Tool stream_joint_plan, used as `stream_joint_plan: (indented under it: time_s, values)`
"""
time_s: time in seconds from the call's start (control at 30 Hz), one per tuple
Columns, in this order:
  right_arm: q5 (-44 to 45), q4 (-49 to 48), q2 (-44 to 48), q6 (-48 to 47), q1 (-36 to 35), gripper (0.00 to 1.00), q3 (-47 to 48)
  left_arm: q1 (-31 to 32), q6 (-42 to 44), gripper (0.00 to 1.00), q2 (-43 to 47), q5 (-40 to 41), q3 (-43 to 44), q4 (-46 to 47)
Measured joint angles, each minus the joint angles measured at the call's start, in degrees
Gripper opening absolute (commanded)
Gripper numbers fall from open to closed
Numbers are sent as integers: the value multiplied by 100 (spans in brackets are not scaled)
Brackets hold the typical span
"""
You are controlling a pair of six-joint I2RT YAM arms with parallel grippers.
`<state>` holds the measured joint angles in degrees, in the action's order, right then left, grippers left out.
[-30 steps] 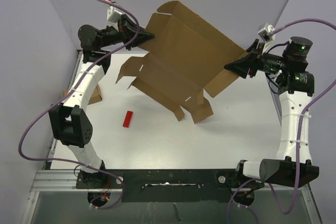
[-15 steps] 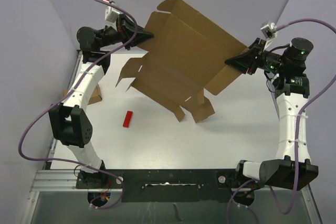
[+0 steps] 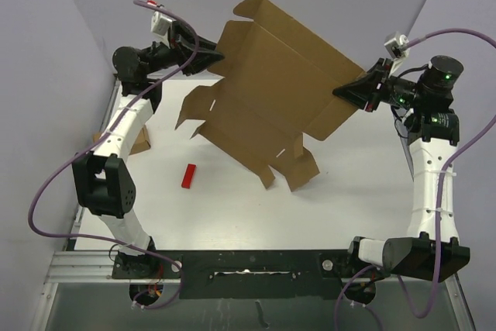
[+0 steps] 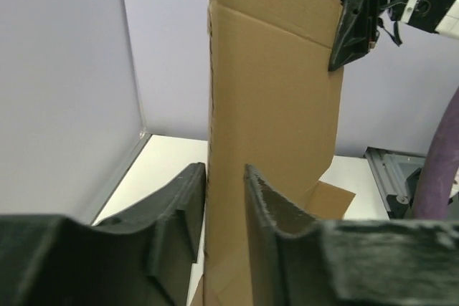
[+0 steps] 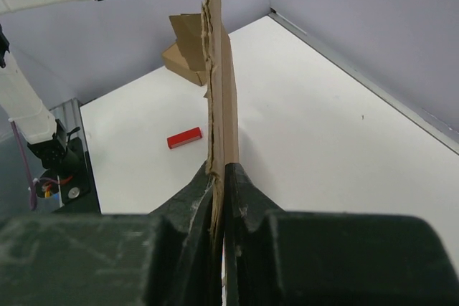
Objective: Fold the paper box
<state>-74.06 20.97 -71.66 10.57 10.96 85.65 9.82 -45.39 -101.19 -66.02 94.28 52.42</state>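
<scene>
The paper box (image 3: 271, 83) is a large brown cardboard sheet with flaps, held tilted above the white table (image 3: 349, 199). My right gripper (image 3: 339, 92) is shut on its right edge; the right wrist view shows the cardboard (image 5: 219, 69) pinched edge-on between the fingers of that gripper (image 5: 219, 170). My left gripper (image 3: 219, 57) is at the sheet's upper left edge. In the left wrist view its jaws (image 4: 226, 177) stand a little apart with the cardboard edge (image 4: 272, 105) between them, not squeezed. The lower flaps hang close over the table.
A small red block (image 3: 189, 175) lies on the table left of centre, also in the right wrist view (image 5: 184, 137). A much smaller brown cardboard box (image 3: 141, 139) sits by the left arm. Grey walls close in the back and sides.
The left jaws have come apart from a closed grip. The right jaws have closed on the box's right edge. The box's lower flaps have sagged slightly toward the table.
</scene>
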Motion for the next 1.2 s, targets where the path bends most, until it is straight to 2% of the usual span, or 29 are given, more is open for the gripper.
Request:
stream_joint_plan:
  time_s: [0.17,0.27,0.43,0.6,0.8,1.03,1.2]
  values:
    - [50,621,0,-483,74,0,358,-452,-546,43,13,341,-833,826]
    - [85,942,0,-774,101,0,577,-1008,-717,43,81,813,-1875,1235]
    - [114,1600,-11,-1311,101,0,962,-1596,-590,43,216,1543,-3421,1222]
    - [188,2358,-85,-1952,101,0,1569,-1576,-380,43,385,1958,-4229,1235]
    - [245,3438,-507,-2809,48,0,2435,-1552,-234,44,874,2105,-4798,1335]
    - [629,4065,-907,-3270,-90,0,2479,-1309,98,48,1554,2275,-5646,1141]
    - [1058,4227,-1132,-3630,-319,0,2479,-944,439,50,1777,2402,-5906,678]
